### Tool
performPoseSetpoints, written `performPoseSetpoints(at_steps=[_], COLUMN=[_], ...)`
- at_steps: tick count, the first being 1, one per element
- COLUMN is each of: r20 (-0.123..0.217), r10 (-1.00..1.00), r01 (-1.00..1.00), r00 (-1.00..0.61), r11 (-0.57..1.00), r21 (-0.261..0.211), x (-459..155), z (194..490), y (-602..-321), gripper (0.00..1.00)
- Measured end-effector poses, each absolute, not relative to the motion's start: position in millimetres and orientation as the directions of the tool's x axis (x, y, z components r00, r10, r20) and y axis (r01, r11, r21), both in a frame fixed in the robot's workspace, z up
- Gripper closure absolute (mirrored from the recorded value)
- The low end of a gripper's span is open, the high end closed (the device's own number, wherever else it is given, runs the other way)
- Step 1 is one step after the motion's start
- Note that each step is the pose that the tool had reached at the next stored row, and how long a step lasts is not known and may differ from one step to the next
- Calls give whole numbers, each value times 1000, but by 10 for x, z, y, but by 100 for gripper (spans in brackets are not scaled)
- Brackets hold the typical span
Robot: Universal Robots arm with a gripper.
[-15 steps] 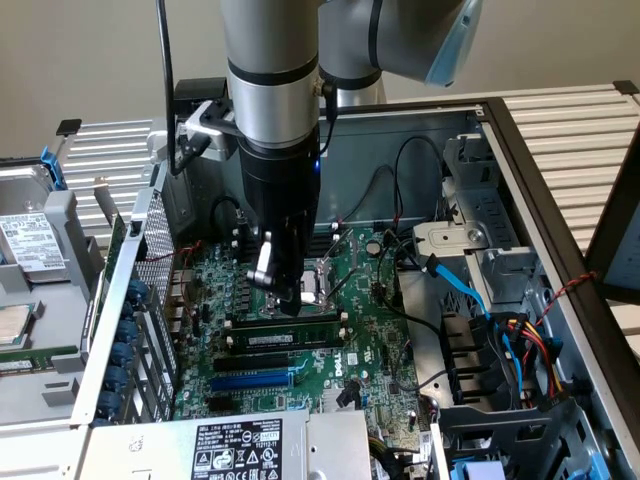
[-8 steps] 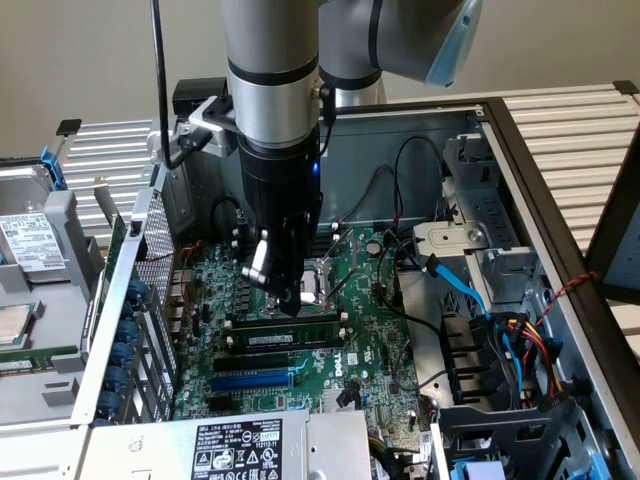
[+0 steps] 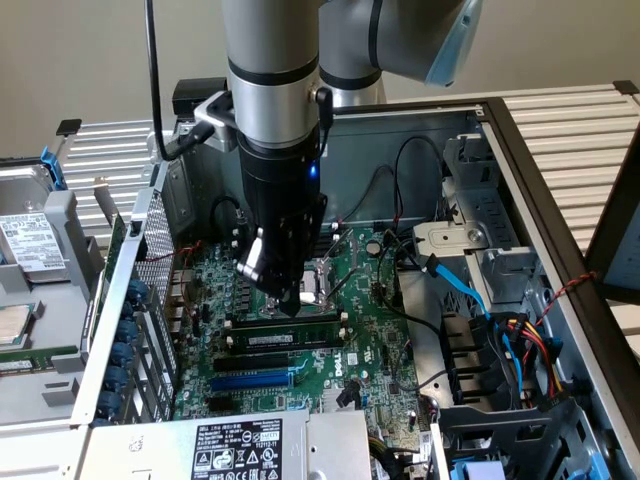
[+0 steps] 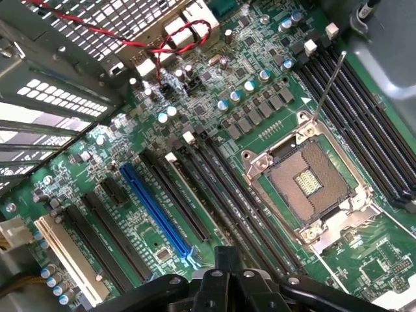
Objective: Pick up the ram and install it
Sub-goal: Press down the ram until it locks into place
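- I note the motherboard [image 4: 214,97]: glossy green laminate.
- Blue slot [image 4: 156,211]: smooth plastic.
- CPU socket [image 4: 309,185] frame: bright bare metal.
- Case wall [image 3: 560,280]: matt grey sheet metal.

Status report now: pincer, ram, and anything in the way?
Pincer low over motherboard, just above ram's top edge. Ram standing in slot beside blue slot. Black cables nearby, none across ram.

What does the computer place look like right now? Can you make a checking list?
Surface: green motherboard inside an open computer case.
Job's things: ram lies along a slot beside the blue expansion slot; CPU socket bare.
Clutter: hard drive at the exterior view's left.
Grippers: gripper just above the ram.
Cables: blue cable, red wire, black wires.
Surroundings: slatted table, plain wall.
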State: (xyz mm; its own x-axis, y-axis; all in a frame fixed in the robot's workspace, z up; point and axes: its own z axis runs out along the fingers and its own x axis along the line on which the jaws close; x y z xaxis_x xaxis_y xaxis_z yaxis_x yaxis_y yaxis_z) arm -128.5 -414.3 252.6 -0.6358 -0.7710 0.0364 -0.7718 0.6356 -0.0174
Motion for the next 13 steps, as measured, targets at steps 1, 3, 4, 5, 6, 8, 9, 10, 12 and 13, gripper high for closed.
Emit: performPoseSetpoints(at_steps=[1,3,4,5,6,8,9,10,12,13], r20=[36,36,36,36,36,36,36,36,36,36], r10=[-762,-743,-733,-724,-713,-692,-681,-670,-648,-636], r01=[-762,-744,-734,-724,-714,-693,-682,-671,-648,-637], r00=[-647,-668,-679,-689,-700,-721,-731,-742,-761,-771], r11=[647,668,679,689,700,721,731,742,761,771], r21=[-17,-17,-17,-17,-17,-17,-17,-17,-17,-17], x=[-1286,-1286,-1286,-1285,-1285,-1286,-1286,-1285,-1286,-1285], z=[2525,2525,2525,2526,2526,2525,2525,2525,2525,2525], y=[-4143,-4143,-4143,-4143,-4143,-4143,-4143,-4143,-4143,-4143], gripper=[89,89,89,89,89,89,89,89,89,89])
